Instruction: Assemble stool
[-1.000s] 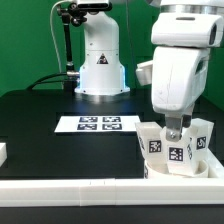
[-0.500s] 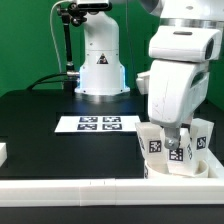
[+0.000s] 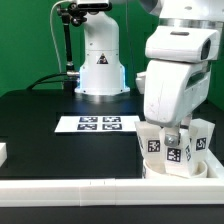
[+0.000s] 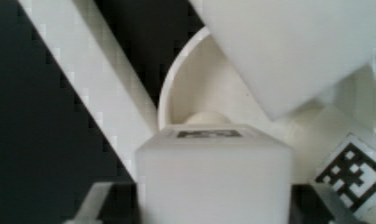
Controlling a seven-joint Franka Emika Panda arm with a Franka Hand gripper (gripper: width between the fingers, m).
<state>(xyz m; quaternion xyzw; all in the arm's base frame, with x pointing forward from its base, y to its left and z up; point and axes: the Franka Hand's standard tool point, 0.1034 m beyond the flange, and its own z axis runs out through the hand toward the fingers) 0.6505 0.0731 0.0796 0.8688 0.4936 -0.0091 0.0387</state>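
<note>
The white stool seat (image 3: 190,170) sits at the front of the exterior view's right, low and ring-like. Tagged white legs stand up from it: one on the left (image 3: 153,142), one on the right (image 3: 203,138), and one in the middle (image 3: 176,153). My gripper (image 3: 176,136) comes straight down over the middle leg. In the wrist view this leg (image 4: 211,165) fills the space between my fingers (image 4: 107,200), which press its two sides. The seat's curved wall (image 4: 217,75) lies beyond it, and a tag (image 4: 359,172) shows beside it.
The marker board (image 3: 96,124) lies flat mid-table. The robot base (image 3: 100,65) stands behind it. A long white rail (image 3: 70,190) runs along the front edge, and it shows as a slanted white bar in the wrist view (image 4: 75,70). A small white block (image 3: 3,153) sits at the exterior view's left edge.
The hand has shifted slightly towards the exterior view's left while staying on the middle leg. The stool and the other legs have moved slightly the same way.
</note>
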